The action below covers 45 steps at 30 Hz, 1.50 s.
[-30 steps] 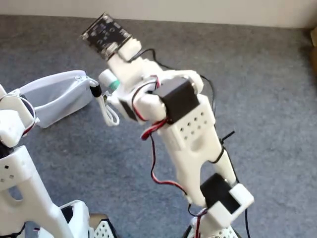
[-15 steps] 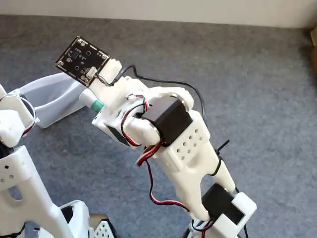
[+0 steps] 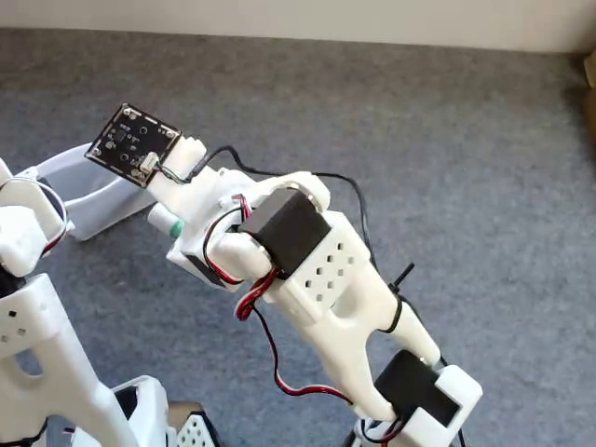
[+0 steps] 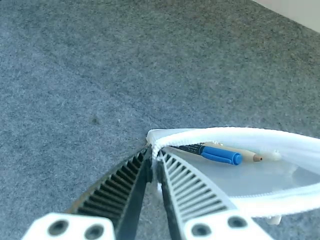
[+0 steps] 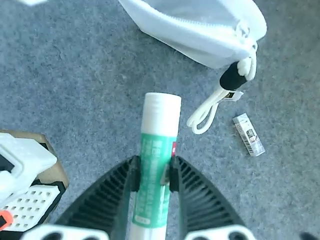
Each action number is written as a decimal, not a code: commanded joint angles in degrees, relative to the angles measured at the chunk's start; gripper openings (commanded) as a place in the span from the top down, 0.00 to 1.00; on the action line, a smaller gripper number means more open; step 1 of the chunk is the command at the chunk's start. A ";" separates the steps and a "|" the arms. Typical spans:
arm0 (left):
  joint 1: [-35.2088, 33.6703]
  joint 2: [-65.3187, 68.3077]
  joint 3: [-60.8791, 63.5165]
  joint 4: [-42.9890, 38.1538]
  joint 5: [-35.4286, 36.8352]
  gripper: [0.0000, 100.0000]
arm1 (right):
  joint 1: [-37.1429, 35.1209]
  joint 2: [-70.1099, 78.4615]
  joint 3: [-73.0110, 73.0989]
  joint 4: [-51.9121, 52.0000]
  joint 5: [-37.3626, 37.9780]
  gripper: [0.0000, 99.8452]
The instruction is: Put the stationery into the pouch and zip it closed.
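A white mesh pouch [image 4: 260, 175] lies open on the grey carpet, with a blue pen [image 4: 219, 154] and a beige pencil [image 4: 254, 157] inside. My left gripper [image 4: 153, 154] is shut on the pouch's rim at one end. In the high view the pouch [image 3: 88, 186] lies at the left, its near end hidden under the right arm. My right gripper [image 5: 153, 163] is shut on a green-and-white glue stick [image 5: 157, 140], held above the carpet short of the pouch [image 5: 200, 25]. The glue stick's white end [image 3: 171, 226] pokes out beside the right wrist.
A white cord loop [image 5: 210, 110] with a black toggle [image 5: 231, 79] hangs off the pouch's end. A small white oblong piece [image 5: 249, 134] lies on the carpet beside it. The left arm's base [image 5: 25, 180] stands close by. Open carpet [image 3: 484, 149] spreads to the right.
The right arm has swung left with the glue stick, now covering the pouch's near end and cord in the high view. The left arm has stayed still.
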 commanded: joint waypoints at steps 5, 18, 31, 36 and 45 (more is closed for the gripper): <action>-0.57 0.84 2.42 0.00 0.35 0.99 | -1.89 -2.86 -0.31 0.57 -0.35 1.00; -0.57 0.84 2.42 0.00 0.35 0.99 | -3.74 -12.00 4.00 -6.20 -0.44 1.00; -0.66 0.84 2.42 0.00 0.35 0.99 | -3.56 -12.09 12.44 -23.34 -7.38 1.00; -0.66 0.84 2.42 0.00 0.35 0.99 | -3.47 -12.09 12.79 -27.30 -9.76 1.00; -0.66 0.84 2.42 0.00 0.35 0.99 | -0.57 -12.00 12.97 -37.14 -18.90 1.00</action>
